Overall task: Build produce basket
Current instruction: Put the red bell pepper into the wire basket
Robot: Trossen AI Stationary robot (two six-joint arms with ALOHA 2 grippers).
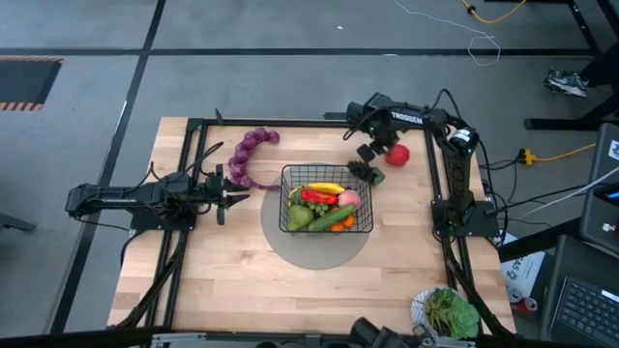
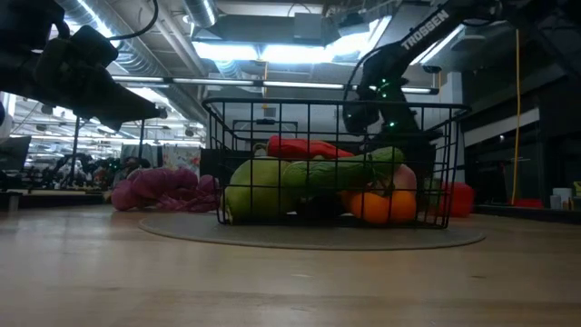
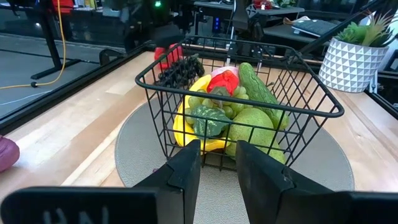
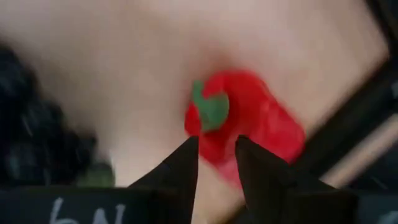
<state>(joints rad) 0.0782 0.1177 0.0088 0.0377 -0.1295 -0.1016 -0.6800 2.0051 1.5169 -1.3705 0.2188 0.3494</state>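
The black wire basket (image 1: pixel 327 211) stands on a round grey mat at the table's middle. It holds a banana, a cucumber (image 3: pixel 256 87), a pear, a peach, an orange and green grapes. A purple onion string (image 1: pixel 250 155) lies on the table to its far left. A dark grape bunch (image 1: pixel 366 172) lies outside the basket's far right corner. A red pepper (image 1: pixel 397 154) lies on its side farther right. My right gripper (image 4: pixel 216 152) hangs open just above the pepper (image 4: pixel 249 124), pointing steeply down. My left gripper (image 3: pixel 217 162) waits open and level, left of the basket.
A white patterned pot with a leafy plant (image 1: pixel 447 311) stands at the near right corner. Black frame rails (image 1: pixel 193 184) run along the table's left, far and right sides. The grey mat (image 1: pixel 290 246) shows past the basket on its near side.
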